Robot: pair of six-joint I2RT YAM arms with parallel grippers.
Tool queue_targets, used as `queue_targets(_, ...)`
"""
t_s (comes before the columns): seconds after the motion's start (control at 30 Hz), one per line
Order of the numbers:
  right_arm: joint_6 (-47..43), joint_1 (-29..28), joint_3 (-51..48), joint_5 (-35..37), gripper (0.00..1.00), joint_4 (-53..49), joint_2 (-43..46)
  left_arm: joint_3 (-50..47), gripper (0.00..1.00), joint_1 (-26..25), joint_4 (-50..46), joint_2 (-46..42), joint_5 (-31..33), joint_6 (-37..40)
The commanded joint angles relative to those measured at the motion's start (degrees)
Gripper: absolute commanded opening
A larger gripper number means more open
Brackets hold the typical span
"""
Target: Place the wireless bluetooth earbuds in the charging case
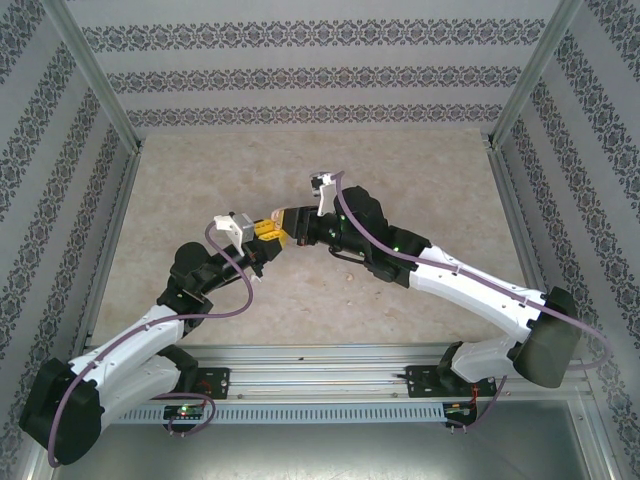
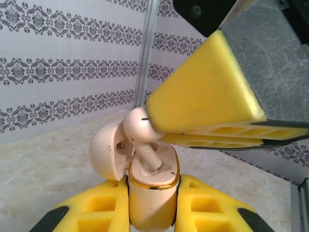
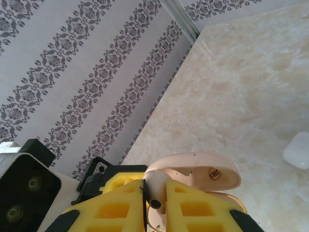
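My left gripper [image 2: 152, 187] is shut on the charging case [image 2: 149, 203], a cream case with a gold rim. The case stands upright between the yellow fingers, its lid [image 2: 106, 150] hinged open to the left. From the upper right, my right gripper [image 2: 157, 126] is shut on one earbud [image 2: 139, 124]. The earbud's stem [image 2: 150, 158] reaches down into a slot of the case. In the right wrist view the earbud [image 3: 157, 191] sits pinched at the fingertips of the right gripper [image 3: 155, 186], with the open lid [image 3: 198, 169] just behind. Seen from above, the left gripper [image 1: 260, 240] and right gripper [image 1: 287, 224] meet mid-table.
A small white rounded piece [image 3: 297, 151] lies on the marble table [image 3: 241, 72] to the right of the case. Patterned walls and metal corner posts [image 1: 95, 75] enclose the table [image 1: 420, 170] on three sides.
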State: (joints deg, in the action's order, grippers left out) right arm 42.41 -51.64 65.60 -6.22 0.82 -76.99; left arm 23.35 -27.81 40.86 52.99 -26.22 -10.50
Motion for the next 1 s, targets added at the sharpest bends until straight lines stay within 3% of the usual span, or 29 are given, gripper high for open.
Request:
queue_targets(0.0,2.1,-0.8,-1.6,1.6,0.17,5.0,1.3,-0.6,0.0,-0.8,5.0,0.2,1.9,1.3)
queue_targets(0.97,2.5,-1.6,-2.7,2.4,0.17,10.6,-2.5,-1.2,0.0,-0.9,6.7,1.5,2.5,2.1)
